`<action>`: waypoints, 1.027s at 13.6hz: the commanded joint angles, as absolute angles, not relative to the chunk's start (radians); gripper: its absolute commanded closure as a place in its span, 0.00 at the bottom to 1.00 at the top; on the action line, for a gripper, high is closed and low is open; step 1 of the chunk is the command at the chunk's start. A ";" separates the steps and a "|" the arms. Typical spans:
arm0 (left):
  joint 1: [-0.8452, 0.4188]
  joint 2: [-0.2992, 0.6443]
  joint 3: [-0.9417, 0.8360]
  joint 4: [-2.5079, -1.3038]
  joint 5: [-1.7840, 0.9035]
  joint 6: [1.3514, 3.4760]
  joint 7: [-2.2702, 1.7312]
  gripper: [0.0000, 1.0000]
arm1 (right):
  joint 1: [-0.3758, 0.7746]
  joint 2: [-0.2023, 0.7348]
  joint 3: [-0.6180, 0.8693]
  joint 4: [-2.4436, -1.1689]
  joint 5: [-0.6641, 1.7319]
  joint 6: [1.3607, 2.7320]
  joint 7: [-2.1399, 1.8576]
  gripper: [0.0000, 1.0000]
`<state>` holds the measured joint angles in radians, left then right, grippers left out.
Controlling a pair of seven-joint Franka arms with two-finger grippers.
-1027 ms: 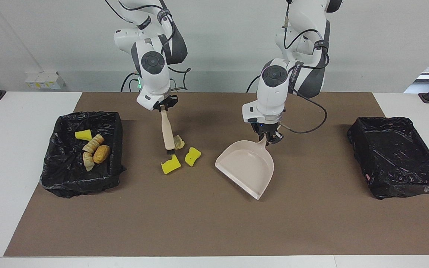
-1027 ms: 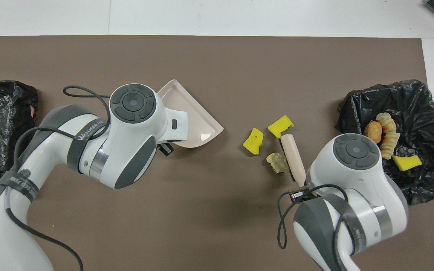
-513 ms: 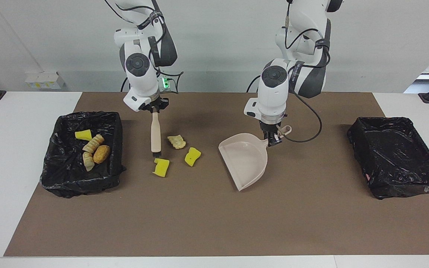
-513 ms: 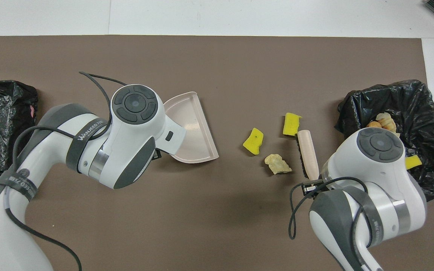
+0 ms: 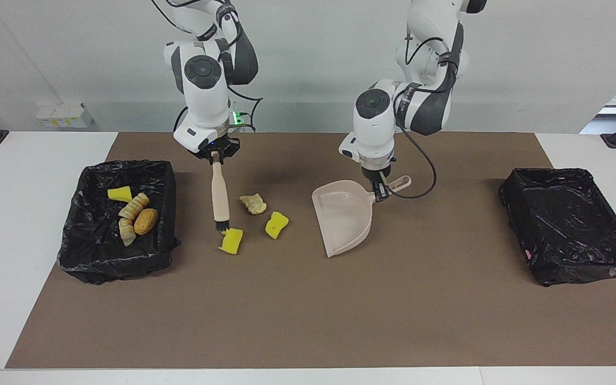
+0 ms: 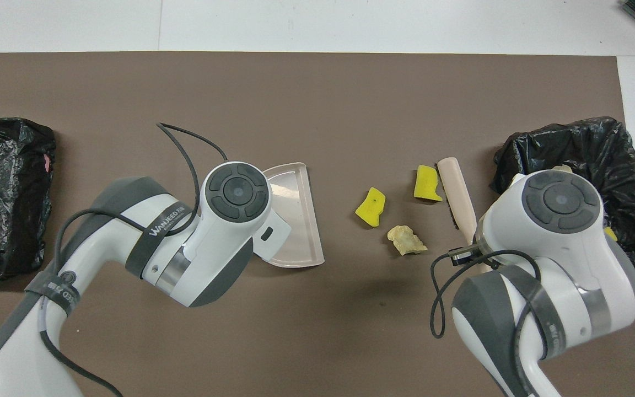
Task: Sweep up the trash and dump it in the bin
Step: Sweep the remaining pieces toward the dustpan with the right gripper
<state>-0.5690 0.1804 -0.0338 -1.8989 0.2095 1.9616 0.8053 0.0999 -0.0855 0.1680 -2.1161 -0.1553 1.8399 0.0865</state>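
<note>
In the overhead view both arms' wrists cover their tools, and the right wrist hides most of the scraps in the lined bin at the frame's right. The right tool hangs clamped on the brush — bristles touching a yellow sponge chunk. The left tool grips the dustpan handle; another chunk and a bread lump lie between.

Three scraps lie between dustpan and brush, not all untouched.
</note>
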 commanded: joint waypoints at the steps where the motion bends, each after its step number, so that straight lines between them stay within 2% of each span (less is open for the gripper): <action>1: -0.594 0.137 -0.023 -1.968 0.233 1.993 0.813 1.00 | 0.090 0.019 0.173 -2.092 -0.253 1.914 0.020 1.00; 3: -0.595 0.132 -0.025 -1.979 0.233 1.994 0.813 1.00 | 0.080 0.054 0.173 -2.097 -0.285 1.965 -0.047 1.00; 6: -0.595 0.143 -0.026 -1.980 0.230 2.011 0.808 1.00 | 0.078 0.048 0.175 -2.132 -0.256 1.964 -0.091 1.00; 9: -0.598 0.137 -0.026 -1.997 0.230 2.020 0.807 1.00 | 0.095 0.041 0.176 -2.148 -0.070 1.945 -0.094 1.00; 12: -0.598 0.132 -0.026 -2.010 0.230 2.013 0.807 1.00 | 0.129 0.049 0.178 -2.108 0.099 1.901 -0.092 1.00; 14: -0.597 0.132 -0.026 -2.010 0.229 2.010 0.807 1.00 | 0.132 0.041 0.176 -2.065 0.124 1.859 -0.086 1.00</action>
<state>-0.5802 0.1668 -0.0348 -1.9607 0.2153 1.9984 0.8053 0.1382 0.0596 0.1752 -2.1039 0.0798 1.9115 -0.0620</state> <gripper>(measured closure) 0.683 0.731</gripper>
